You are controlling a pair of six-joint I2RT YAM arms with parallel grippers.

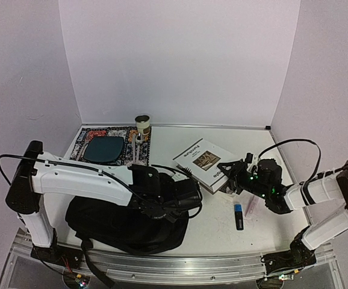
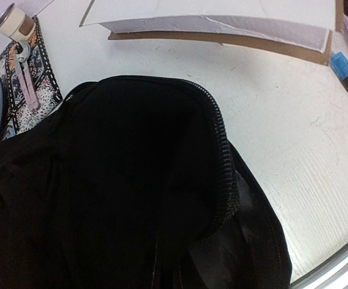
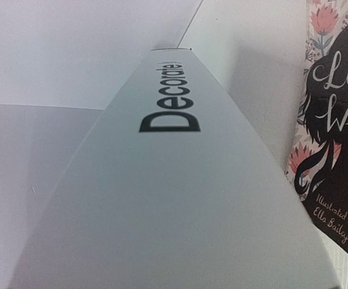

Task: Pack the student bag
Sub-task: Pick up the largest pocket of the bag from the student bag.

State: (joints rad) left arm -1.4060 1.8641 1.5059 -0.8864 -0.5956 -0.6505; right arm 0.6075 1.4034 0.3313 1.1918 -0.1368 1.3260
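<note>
Left pincer (image 1: 191, 196) at student bag (image 1: 114, 226) rim, right pincer (image 1: 228, 173) at book (image 1: 198, 158) edge, grips unclear.

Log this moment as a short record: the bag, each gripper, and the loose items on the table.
bag: student bag slumped at the near left of the table, zipped mouth appears open
left gripper: left gripper at the bag's mouth; open or shut unclear
right gripper: right gripper at the near corner of the white book; fingers not readable
loose items: blue-capped marker and floral-cover book, both near the white book
far left: dark teal plate on a patterned mat
</note>
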